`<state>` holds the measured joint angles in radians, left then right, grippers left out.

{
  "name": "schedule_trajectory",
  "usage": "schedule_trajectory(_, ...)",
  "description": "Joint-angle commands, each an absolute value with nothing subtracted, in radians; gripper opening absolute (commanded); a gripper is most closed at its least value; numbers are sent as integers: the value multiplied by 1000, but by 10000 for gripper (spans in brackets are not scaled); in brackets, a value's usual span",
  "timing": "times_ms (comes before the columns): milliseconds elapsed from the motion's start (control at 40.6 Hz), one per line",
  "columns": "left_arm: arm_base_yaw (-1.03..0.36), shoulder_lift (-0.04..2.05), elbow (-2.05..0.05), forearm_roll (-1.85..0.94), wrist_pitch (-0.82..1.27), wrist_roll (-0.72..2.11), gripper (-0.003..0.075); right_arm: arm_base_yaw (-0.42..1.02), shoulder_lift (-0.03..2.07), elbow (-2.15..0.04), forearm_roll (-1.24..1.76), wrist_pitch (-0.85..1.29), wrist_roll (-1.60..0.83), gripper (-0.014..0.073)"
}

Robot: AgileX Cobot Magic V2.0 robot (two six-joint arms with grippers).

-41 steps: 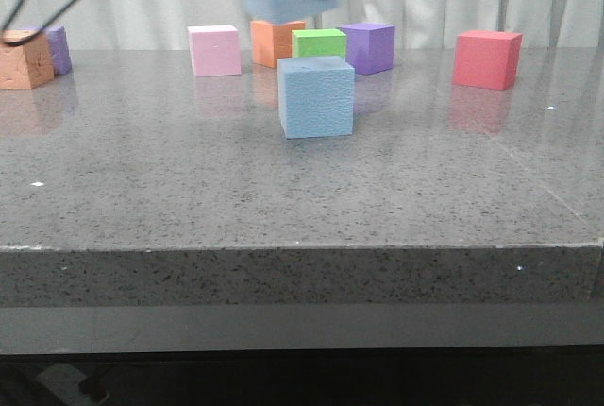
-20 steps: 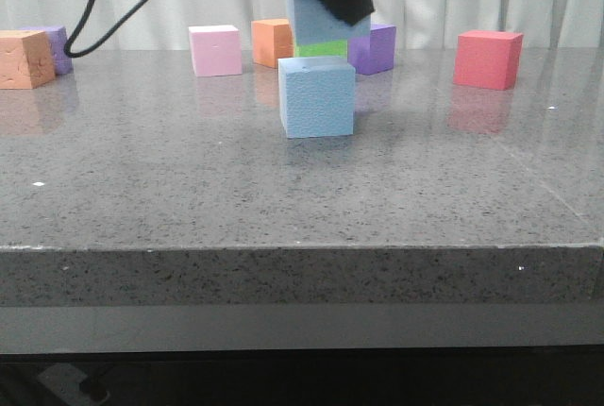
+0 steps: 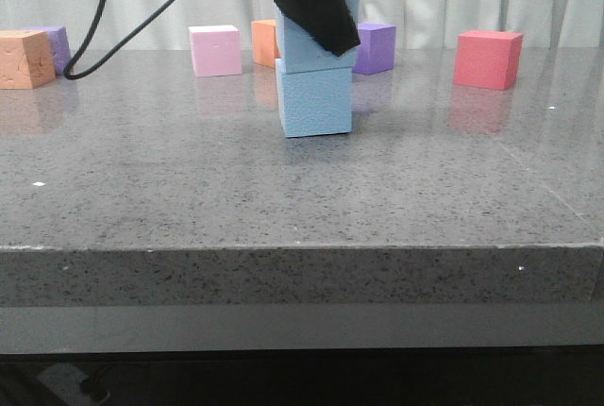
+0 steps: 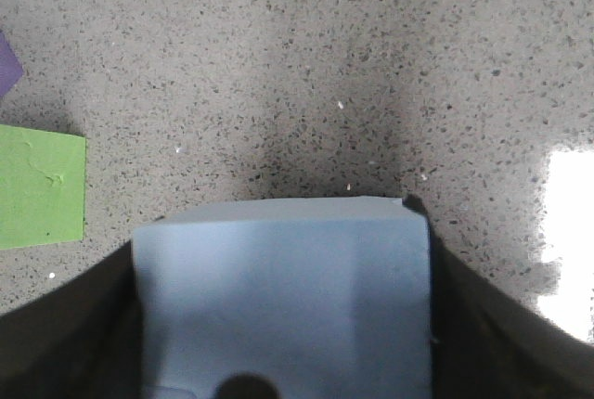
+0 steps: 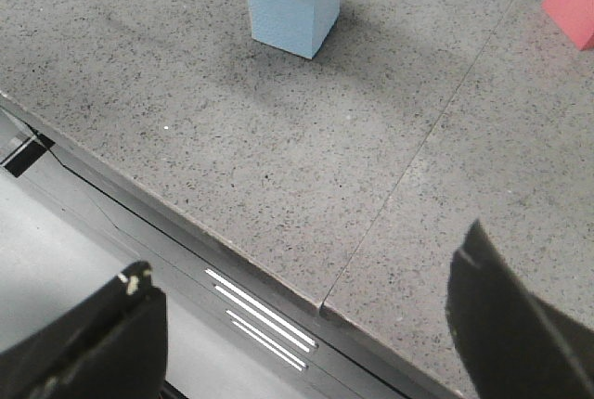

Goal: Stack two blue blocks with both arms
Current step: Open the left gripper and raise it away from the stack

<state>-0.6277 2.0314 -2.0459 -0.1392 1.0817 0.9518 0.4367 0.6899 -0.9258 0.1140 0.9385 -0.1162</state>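
Now the left end effector (image 3: 316,0) grips the upper blue block (image 3: 304,45), resting on the lower blue block (image 3: 316,96) mid-bench; the right end effector (image 5: 306,325) hangs open, empty. Letting go off-centre could topple it.

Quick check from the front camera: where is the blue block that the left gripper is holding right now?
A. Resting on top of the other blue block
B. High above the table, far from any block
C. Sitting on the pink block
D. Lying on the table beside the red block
A: the held blue block, clamped in the left gripper, sits directly on the lower blue block with no gap visible between them.
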Motion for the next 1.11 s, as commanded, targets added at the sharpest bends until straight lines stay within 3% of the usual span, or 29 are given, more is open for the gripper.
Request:
schedule_trajectory(0, -622, 1975, -2080, -148, 1030, 951, 389, 431, 688, -949, 123, 880, -124, 615)
schedule_trajectory(98, -622, 1975, -2080, -148, 1030, 951, 406, 431, 688, -949, 123, 880, -124, 615)
schedule_trajectory(345, -622, 1975, -2080, -148, 1022, 949, 571, 431, 688, -949, 123, 880, -124, 615)
schedule_trajectory(664, -622, 1911, -2094, -143, 1033, 837, 570, 431, 688, -949, 123, 880, -124, 615)
schedule_trajectory(1083, -621, 1769, -2094, -82, 1161, 291, 566, 431, 688, -949, 123, 880, -124, 615)
